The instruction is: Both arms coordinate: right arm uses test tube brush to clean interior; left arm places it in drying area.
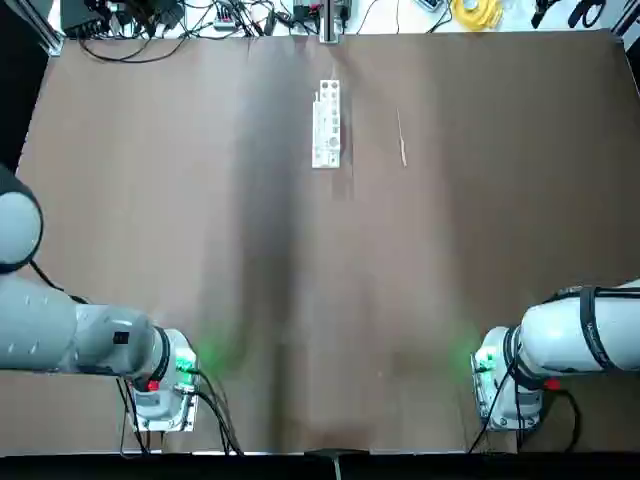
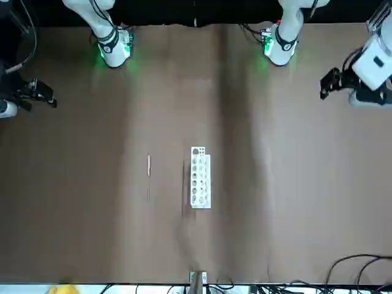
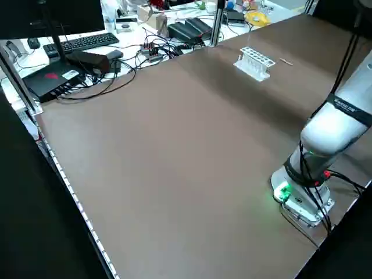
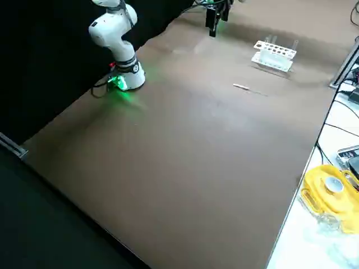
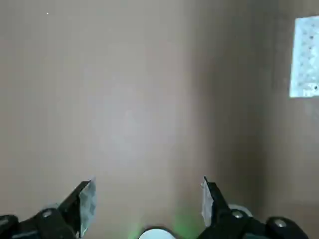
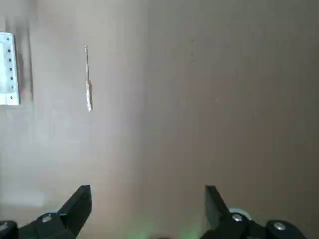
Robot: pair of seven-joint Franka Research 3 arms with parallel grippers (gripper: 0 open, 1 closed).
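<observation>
The drying area, a small white rack (image 1: 326, 125) with round holes, stands at the far middle of the brown table. The test tube brush (image 1: 401, 137), a thin pale stick with a tan end, lies flat just to the rack's right, apart from it. Both arms are drawn back near their bases, far from both things. My left gripper (image 5: 147, 199) hangs open over bare table, with the rack (image 5: 305, 57) at the edge of its view. My right gripper (image 6: 146, 201) is open too and holds nothing; the brush (image 6: 87, 79) and rack (image 6: 7, 69) lie well ahead of it.
Beyond the table's far edge lie cables (image 1: 150, 20), a keyboard (image 3: 81, 42) and a yellow object (image 1: 476, 10). The green-lit arm bases (image 1: 165, 385) (image 1: 500, 375) stand at the near edge. A wide stretch of bare table (image 1: 320, 300) separates the arms from the rack.
</observation>
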